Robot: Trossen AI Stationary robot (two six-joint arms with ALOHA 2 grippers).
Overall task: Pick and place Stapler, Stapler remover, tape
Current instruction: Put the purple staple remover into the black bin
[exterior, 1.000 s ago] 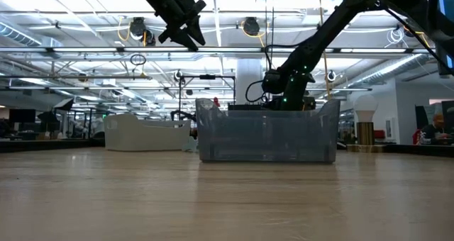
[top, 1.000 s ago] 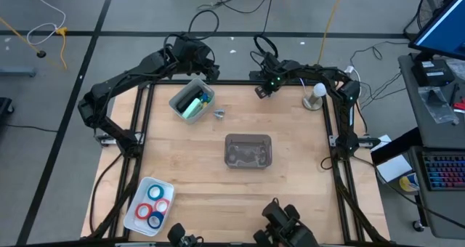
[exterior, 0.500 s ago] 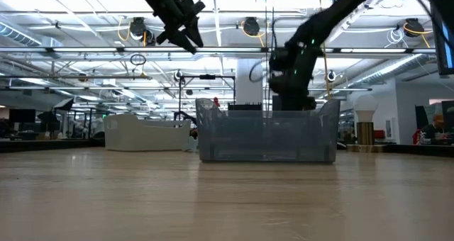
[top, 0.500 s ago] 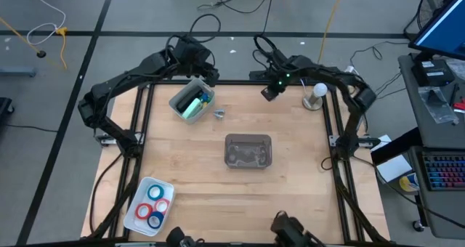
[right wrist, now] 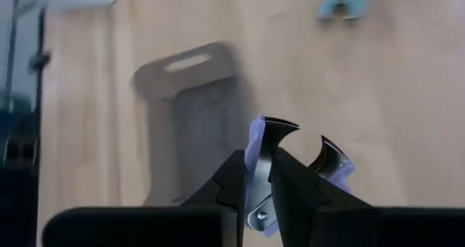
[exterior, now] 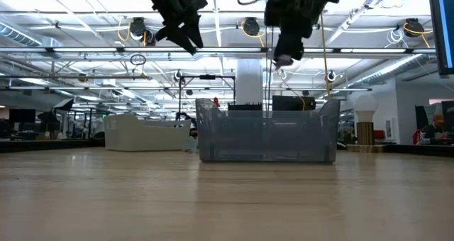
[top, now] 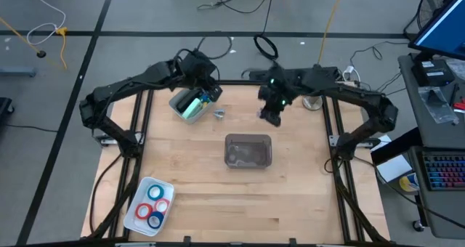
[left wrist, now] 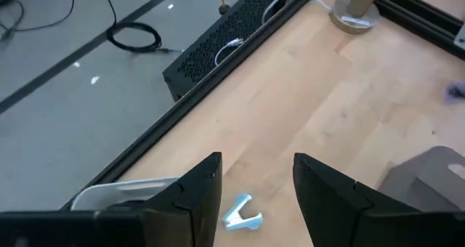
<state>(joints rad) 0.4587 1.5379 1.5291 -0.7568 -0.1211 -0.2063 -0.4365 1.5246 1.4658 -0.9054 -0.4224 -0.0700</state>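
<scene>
Stapler remover pieces are in two places. One stapler remover (right wrist: 290, 178) is being held tight in the right gripper (top: 270, 116), whose fingers are squeezing together on it (its claws are sticking out past the fingertips). That gripper is hanging in the air over the far part of the table (top: 290, 189), just beyond the clear bin (top: 248, 150) in the middle. The other remover (top: 218, 114) is lying on the wood at the far side, just right of the white tray (top: 179, 100).

The left gripper (top: 207, 94) is hovering above that white tray with its fingers (left wrist: 196, 192) standing apart and nothing between them. The mint-green stapler (top: 190, 107) is resting inside this tray.

The tape (top: 155, 205) rings, blue and red ones, are sitting in another white tray (top: 136, 209) at the near left corner, well apart from both arms.

A lamp bulb on a stand (top: 315, 96) is standing at the far right corner.
</scene>
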